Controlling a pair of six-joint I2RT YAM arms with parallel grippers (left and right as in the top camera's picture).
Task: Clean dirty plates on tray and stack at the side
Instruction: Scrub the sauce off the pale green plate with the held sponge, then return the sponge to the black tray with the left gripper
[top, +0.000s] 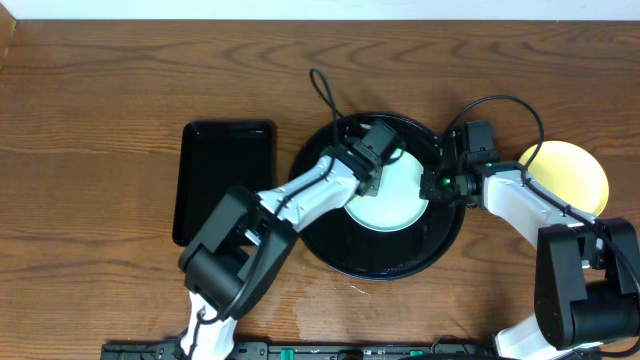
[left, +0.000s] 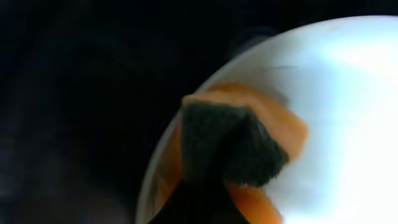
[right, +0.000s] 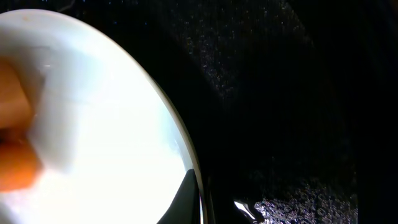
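The left claw (top: 372, 175) was shut on a sponge (left: 230, 149), orange with a dark fuzzy face. In its wrist view the sponge was blurred and pressed down at the edge of a mint plate (top: 395, 205); the claw's own fingers could not be made out there. The right claw (top: 432, 186) sat at the same plate's right rim. Its wrist view showed two dark fingertips (right: 184, 198), one on each side of that rim, but whether the claw was clamped on the plate or merely resting there I cannot tell. At the left edge of that view, orange blocks showed on the pale plate.

The mint plate lay inside the tray (top: 330, 245), toward its upper middle, with both arms reaching in over the tray's rim from either side. A yellow plate (top: 570, 175) lay on the table (top: 100, 120) just right of the tray, beside the right arm. A rectangular tray (top: 225, 180) lay on the table left of the round one, apart from it.
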